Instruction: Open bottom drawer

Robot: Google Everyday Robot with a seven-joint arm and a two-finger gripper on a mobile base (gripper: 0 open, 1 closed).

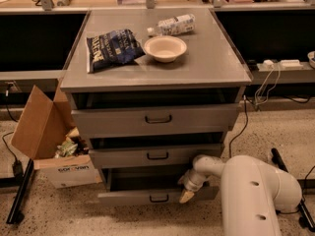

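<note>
The bottom drawer is the slimmest grey front of three, low on the grey cabinet, with a small dark bar handle. It stands pulled out a little, with a dark gap above it. My gripper sits at the drawer's top edge, just right of the handle, at the end of my white arm that reaches in from the lower right. The middle drawer and the top drawer are above it.
On the cabinet top lie a dark chip bag, a white bowl and a plastic bottle on its side. An open cardboard box with trash stands on the floor at the left. Cables run at the right.
</note>
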